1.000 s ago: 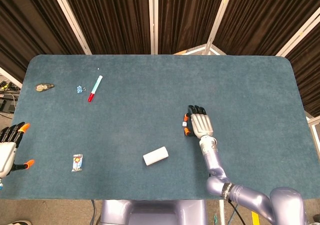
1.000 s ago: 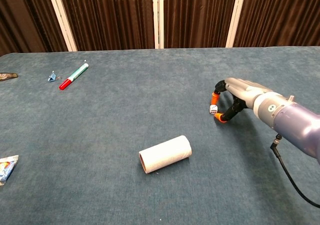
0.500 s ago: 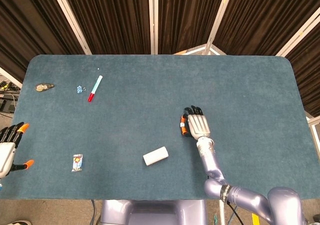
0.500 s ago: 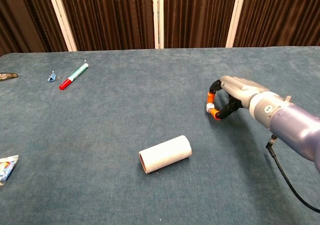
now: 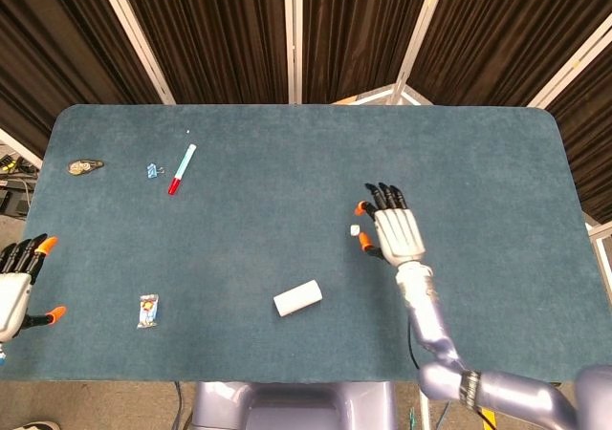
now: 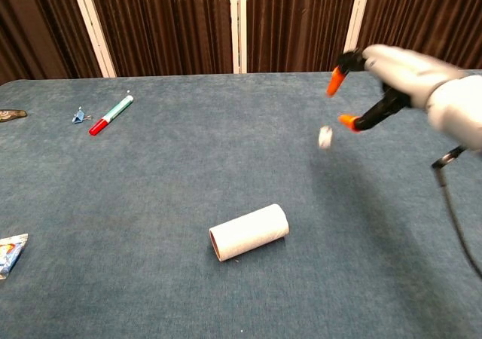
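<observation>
Right robot hand (image 6: 392,71): fingers spread, holding nothing | die (image 6: 324,137): blurred, just beside fingertips | left robot hand (image 5: 14,287): spread, edge-cropped

The left hand (image 5: 14,287) is cut off by the head view's edge; the small white cube (image 6: 324,137) is blurred.

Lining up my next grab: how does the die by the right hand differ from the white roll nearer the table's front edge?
The die is a tiny cube, blurred in the chest view; the roll is a far bigger, sharply seen cylinder. The die sits just off the right hand's orange fingertips, untouched; the roll lies on its side farther from that hand. The roll shows a hollow open end; the die looks solid. Both are white, and neither is held.
</observation>
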